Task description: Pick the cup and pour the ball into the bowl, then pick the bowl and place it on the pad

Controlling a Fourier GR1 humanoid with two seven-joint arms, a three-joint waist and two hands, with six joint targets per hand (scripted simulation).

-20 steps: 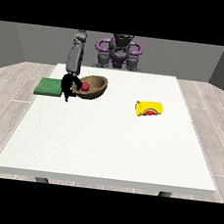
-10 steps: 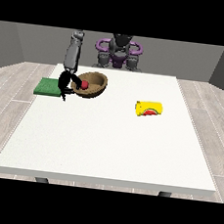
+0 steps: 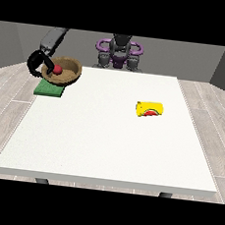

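Note:
A brown bowl with a red ball inside hangs tilted above the table's far left corner. The black hand at the view's left has its fingers curled round the bowl's left rim. Just below the bowl a green pad lies flat on the table, partly covered by it. Whether the bowl touches the pad is not visible. A yellow cup with a red mark lies on its side right of the middle, far from the hand. No second hand shows.
The white table stretches wide towards the camera. The robot's torso stands behind the far edge, with its other arm out of view.
The hand at the view's left has carried the bowl with the ball leftwards and a little up, from beside the pad to over it. The cup has not moved.

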